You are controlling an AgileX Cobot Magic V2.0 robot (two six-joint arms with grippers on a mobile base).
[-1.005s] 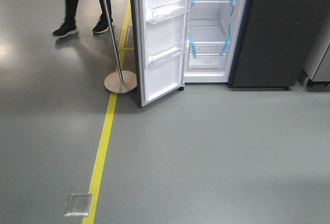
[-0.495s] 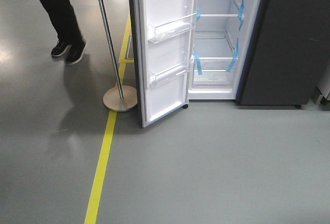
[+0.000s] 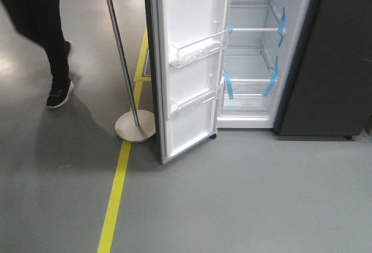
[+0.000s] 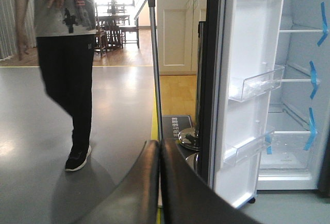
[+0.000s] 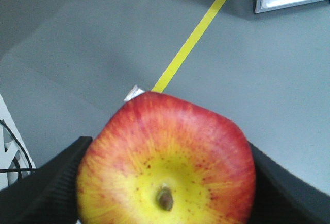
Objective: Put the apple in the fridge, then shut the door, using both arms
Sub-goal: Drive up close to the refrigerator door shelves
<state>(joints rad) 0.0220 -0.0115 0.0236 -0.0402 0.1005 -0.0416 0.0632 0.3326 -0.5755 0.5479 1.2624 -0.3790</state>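
The fridge (image 3: 325, 61) stands ahead with its white inside (image 3: 250, 72) showing glass shelves and blue tape strips. Its door (image 3: 189, 61) is swung wide open to the left, white inner face with clear bins toward me. In the left wrist view the fridge (image 4: 296, 105) and door (image 4: 247, 90) are to the right; my left gripper (image 4: 159, 149) is shut and empty, fingers pressed together. In the right wrist view my right gripper (image 5: 165, 177) is shut on the red and yellow apple (image 5: 165, 157), held above the grey floor. Neither arm shows in the front view.
A metal pole on a round base (image 3: 135, 126) stands just left of the door. A person in black trousers (image 3: 40, 32) walks at the left, also seen in the left wrist view (image 4: 67, 69). A yellow floor line (image 3: 116, 195) runs toward the pole base.
The fridge and door have grown larger and lower in the front view, so the base has come closer. The person has walked further left and nearer.
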